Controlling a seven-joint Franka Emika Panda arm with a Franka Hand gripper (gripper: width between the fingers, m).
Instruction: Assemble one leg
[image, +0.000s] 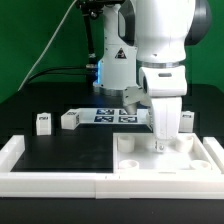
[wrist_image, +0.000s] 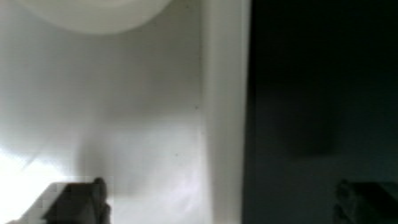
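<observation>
We see a small white tagged leg (image: 68, 120) centre left, open dark surface (image: 80, 152) below it, gripper (image: 162, 145) spread lower right.

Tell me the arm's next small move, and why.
Probably lift straight up. The gripper hangs open low over the large flat white square tabletop, holding nothing; the wrist view shows its edge between the spread fingertips. The tabletop seems to sit against the long white border bars, so the nearby small white square-section leg looks like the next target.
</observation>
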